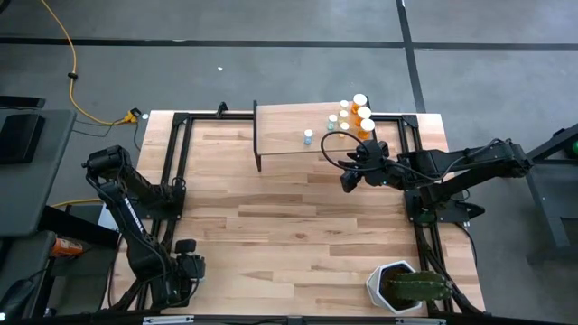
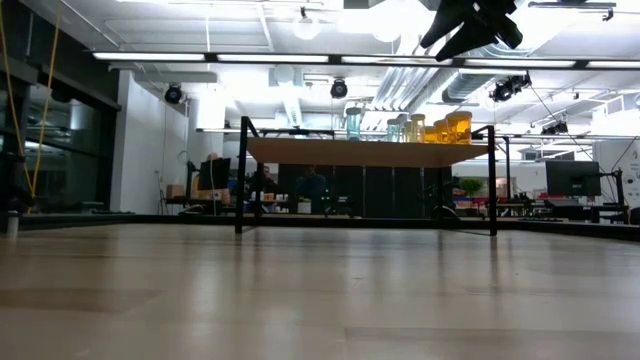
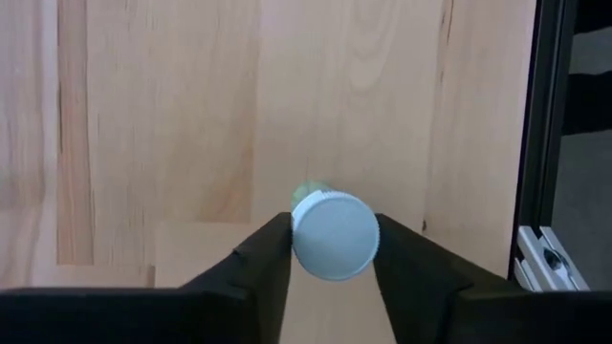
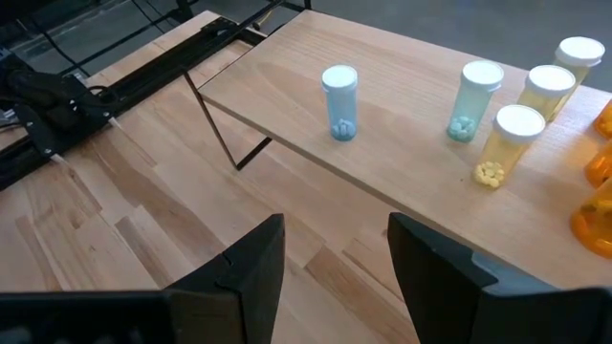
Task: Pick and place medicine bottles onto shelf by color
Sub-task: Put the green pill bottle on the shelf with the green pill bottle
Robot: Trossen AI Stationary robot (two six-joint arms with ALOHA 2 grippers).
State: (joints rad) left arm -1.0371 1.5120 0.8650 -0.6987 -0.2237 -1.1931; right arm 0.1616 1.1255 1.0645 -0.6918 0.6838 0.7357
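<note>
My left gripper (image 3: 333, 234) is at the table's near left (image 1: 185, 251), shut on a medicine bottle with a white cap (image 3: 335, 236) and a greenish body (image 3: 308, 191). The light-wood shelf (image 1: 289, 149) stands at the far middle. Several bottles stand on it toward its right end: pale blue (image 4: 339, 100), yellowish (image 4: 512, 143) and orange (image 1: 366, 126). They also show in the low view (image 2: 430, 128). My right gripper (image 4: 335, 253) is open and empty. It hangs above the table just in front of the shelf's right part (image 1: 349, 179). My left gripper pinches the bottle's white cap (image 3: 304, 239) between its two fingers, one on each side of the cap's rim. The fingers come from above, pointing down, and the cap's flat top faces the wrist camera. Whether the bottle's foot is on the table does not show.
A white pot with a green plant (image 1: 404, 287) stands at the table's near right corner. Black frame rails run along the table's left (image 1: 172, 181) and right (image 1: 420, 226) sides. Bare wood (image 1: 289, 235) lies between the two arms.
</note>
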